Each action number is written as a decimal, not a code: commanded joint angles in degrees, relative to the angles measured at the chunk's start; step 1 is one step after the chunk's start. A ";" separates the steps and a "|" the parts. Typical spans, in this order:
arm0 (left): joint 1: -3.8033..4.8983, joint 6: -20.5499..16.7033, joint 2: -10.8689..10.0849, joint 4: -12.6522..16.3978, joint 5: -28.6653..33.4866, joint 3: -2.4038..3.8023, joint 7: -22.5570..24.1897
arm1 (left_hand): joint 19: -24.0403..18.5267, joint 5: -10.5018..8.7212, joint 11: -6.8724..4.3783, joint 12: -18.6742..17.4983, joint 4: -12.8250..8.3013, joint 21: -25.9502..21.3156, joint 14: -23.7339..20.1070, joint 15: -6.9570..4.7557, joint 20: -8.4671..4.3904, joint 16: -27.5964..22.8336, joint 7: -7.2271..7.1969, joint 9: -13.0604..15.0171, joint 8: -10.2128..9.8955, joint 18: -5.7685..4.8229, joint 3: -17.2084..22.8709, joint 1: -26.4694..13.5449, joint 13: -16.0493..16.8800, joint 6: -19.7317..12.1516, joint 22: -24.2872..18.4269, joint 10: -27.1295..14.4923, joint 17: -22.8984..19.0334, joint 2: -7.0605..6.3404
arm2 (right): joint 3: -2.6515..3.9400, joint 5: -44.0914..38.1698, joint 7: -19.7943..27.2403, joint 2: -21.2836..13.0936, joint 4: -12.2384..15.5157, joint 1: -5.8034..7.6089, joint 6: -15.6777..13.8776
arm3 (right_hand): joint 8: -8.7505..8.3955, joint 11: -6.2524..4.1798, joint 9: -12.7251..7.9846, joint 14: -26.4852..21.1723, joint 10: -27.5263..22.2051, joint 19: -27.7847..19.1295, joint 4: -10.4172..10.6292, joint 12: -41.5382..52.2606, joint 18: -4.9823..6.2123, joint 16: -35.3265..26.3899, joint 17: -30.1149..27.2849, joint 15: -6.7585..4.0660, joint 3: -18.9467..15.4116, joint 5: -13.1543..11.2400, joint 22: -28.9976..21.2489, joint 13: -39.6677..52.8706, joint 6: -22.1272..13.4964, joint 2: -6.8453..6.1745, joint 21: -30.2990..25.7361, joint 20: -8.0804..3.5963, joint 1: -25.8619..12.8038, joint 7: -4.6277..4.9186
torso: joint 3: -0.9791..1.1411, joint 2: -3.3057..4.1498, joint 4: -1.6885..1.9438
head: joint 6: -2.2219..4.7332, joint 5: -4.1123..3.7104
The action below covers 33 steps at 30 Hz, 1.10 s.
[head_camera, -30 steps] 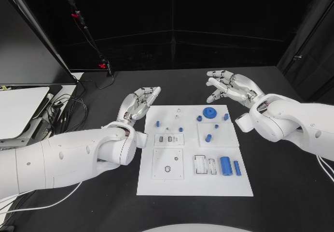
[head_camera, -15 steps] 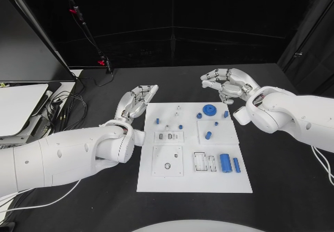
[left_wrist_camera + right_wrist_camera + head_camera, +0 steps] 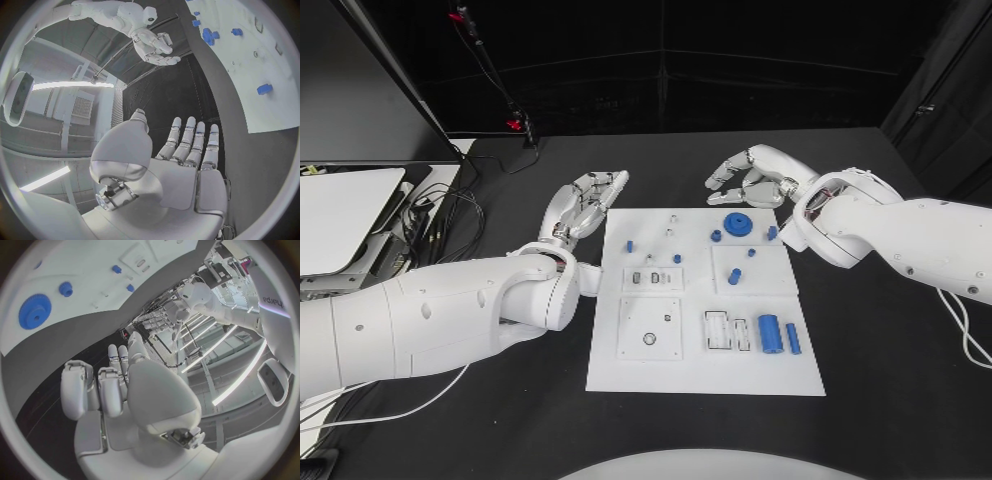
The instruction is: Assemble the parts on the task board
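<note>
My right hand [image 3: 759,178] hangs past the far edge of the white board [image 3: 704,375], fingers curled in, holding nothing. My left hand [image 3: 586,206] is held on edge, fingers straight. The blue gear [image 3: 738,223] sits just below. I should drop slowly over it

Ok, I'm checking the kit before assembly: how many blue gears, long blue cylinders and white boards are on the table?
Gear: 1
Cylinders: 2, one thick and one thin
Board: 1
Total: 4
</note>
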 commanded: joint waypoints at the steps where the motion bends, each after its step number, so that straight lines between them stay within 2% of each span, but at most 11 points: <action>1: 0.03 0.73 -0.09 -0.02 -0.51 0.06 17.71 | 0.10 0.24 -0.10 0.18 0.19 0.23 0.28 0.07 0.08 0.22 7.16 -0.01 0.10 0.40 -0.18 0.27 0.01 0.35 0.06 0.30 0.03 0.16 | 0.04 -11.85 -8.23 0.91 -0.69 0.10 0.04 | -1.00 0.03 0.06 3.47 0.45 0.06 0.19 -0.92 -0.98 0.11 1.45 -0.52 0.10 -0.24 1.96 0.07 0.30 -0.21 0.33 -0.42 1.00 -0.06 | 0.01 0.06 0.03 | 0.01 -0.22; 5: -0.03 0.84 -0.20 -0.13 -0.51 0.06 17.60 | 0.12 0.24 -0.10 0.18 0.19 0.24 0.28 0.08 0.08 0.22 7.16 -0.01 0.10 0.40 -0.18 0.27 0.01 0.36 0.07 0.31 0.03 0.18 | 0.03 -15.04 -11.98 2.01 -1.66 0.09 2.79 | -2.26 0.06 0.08 3.46 0.75 -0.06 0.53 -1.99 -0.99 0.08 1.45 -0.47 0.06 -0.26 2.00 0.10 0.43 -0.55 0.36 -0.50 1.49 0.03 | 0.05 0.02 -0.03 | -0.06 -0.30; 6: -0.04 0.87 -0.22 -0.16 -0.51 0.06 17.58 | 0.12 0.24 -0.10 0.18 0.19 0.24 0.28 0.08 0.08 0.22 7.16 -0.01 0.10 0.40 -0.18 0.27 0.01 0.36 0.07 0.31 0.03 0.18 | 0.03 -15.70 -12.72 2.26 -1.90 0.08 3.53 | -2.62 0.09 0.09 3.41 0.93 -0.22 0.62 -2.29 -0.96 0.01 1.17 -0.34 0.10 -0.25 1.82 0.11 0.56 -0.61 0.29 -0.42 1.71 0.06 | -0.03 -0.09 0.09 | -0.24 -0.58; 8: -0.07 0.90 -0.20 -0.24 -0.51 0.06 17.55 | 0.12 0.25 -0.10 0.17 0.19 0.25 0.30 0.08 0.08 0.22 7.16 -0.02 0.10 0.39 -0.18 0.28 0.01 0.38 0.07 0.32 0.03 0.23 | 0.03 -16.58 -13.75 2.70 -2.36 0.07 4.92 | -2.93 0.15 0.12 3.36 1.17 -0.33 0.76 -2.60 -0.94 -0.05 0.92 -0.17 0.09 -0.26 1.72 0.13 0.83 -0.72 0.24 -0.31 1.90 0.18 | -0.07 -0.11 0.12 | -0.30 -0.92; 12: -0.15 1.09 0.00 -0.45 -0.51 0.06 17.52 | 0.11 0.27 -0.09 0.16 0.19 0.25 0.32 0.09 0.08 0.20 7.18 -0.02 0.08 0.38 -0.17 0.30 0.00 0.39 0.06 0.34 0.02 0.34 | 0.02 -18.13 -15.68 3.59 -3.26 0.04 7.49 | -3.58 0.24 0.14 3.34 1.61 -0.48 1.00 -3.19 -0.92 -0.10 0.81 0.12 0.05 -0.27 1.63 0.14 1.24 -0.96 0.21 -0.08 2.26 0.30 | -0.01 -0.13 0.29 | -0.21 -1.64; 17: -0.21 1.13 0.00 -0.54 -0.51 0.06 17.49 | 0.11 0.27 -0.09 0.16 0.19 0.25 0.32 0.09 0.08 0.20 7.18 -0.02 0.08 0.38 -0.17 0.30 0.00 0.39 0.06 0.34 0.02 0.34 | 0.01 -19.98 -17.44 4.82 -4.31 -0.07 9.63 | -4.30 0.29 0.17 3.28 2.21 -0.67 1.23 -3.86 -0.88 -0.18 0.52 0.45 0.16 -0.25 1.49 0.15 1.77 -1.05 0.15 0.23 2.83 0.39 | 0.01 -0.12 0.18 | -0.32 -1.65; 21: -0.24 1.16 0.06 -0.65 -0.51 0.06 17.47 | 0.11 0.29 -0.07 0.15 0.19 0.27 0.35 0.11 0.08 0.20 7.19 -0.02 0.07 0.36 -0.16 0.34 0.00 0.41 0.07 0.36 0.02 0.42 | 0.00 -20.60 -18.27 5.44 -4.83 -0.15 11.13 | -4.75 0.43 0.18 3.22 2.57 -0.87 1.47 -4.28 -0.82 -0.26 0.23 0.73 0.19 -0.27 1.25 0.15 2.08 -1.09 0.04 0.46 3.06 0.55 | -0.02 -0.19 0.28 | -0.48 -1.71; 24: -0.26 1.23 0.12 -0.73 -0.51 0.06 17.46 | 0.11 0.30 -0.07 0.15 0.18 0.28 0.35 0.11 0.08 0.19 7.19 -0.03 0.06 0.36 -0.16 0.35 0.00 0.41 0.07 0.36 0.02 0.43 | 0.00 -20.79 -18.22 5.70 -5.07 -0.20 11.96 | -5.08 0.53 0.18 3.17 2.86 -0.98 1.80 -4.55 -0.79 -0.31 0.02 0.88 0.02 -0.28 1.12 0.17 2.28 -1.28 -0.01 0.62 2.90 0.69 | -0.02 -0.14 0.34 | -0.44 -1.74; 29: -0.28 1.22 0.08 -0.98 -0.51 0.06 17.45 | 0.11 0.32 -0.06 0.14 0.18 0.29 0.37 0.12 0.08 0.19 7.20 -0.03 0.05 0.35 -0.16 0.37 0.00 0.42 0.07 0.37 0.02 0.47 | 0.00 -20.92 -18.09 6.18 -5.46 -0.31 13.00 | -5.57 0.60 0.20 3.10 3.42 -1.12 2.43 -4.91 -0.74 -0.39 -0.30 1.05 -0.47 -0.29 0.99 0.20 2.62 -1.89 -0.07 0.83 2.45 0.75 | -0.06 -0.26 0.16 | -0.63 -1.54; 33: -0.29 1.23 0.10 -1.11 -0.51 0.06 17.38 | 0.13 0.33 -0.05 0.14 0.17 0.31 0.39 0.13 0.08 0.19 7.21 -0.03 0.05 0.34 -0.16 0.40 -0.01 0.43 0.07 0.39 0.02 0.50 | -0.01 -21.19 -18.54 6.64 -5.90 -0.45 14.07 | -5.81 0.62 0.22 3.14 3.75 -1.12 2.42 -5.12 -0.74 -0.36 -0.09 1.16 -0.40 -0.28 1.04 0.20 2.83 -2.00 -0.05 0.95 2.81 0.75 | -0.07 -0.23 0.25 | -0.75 -1.61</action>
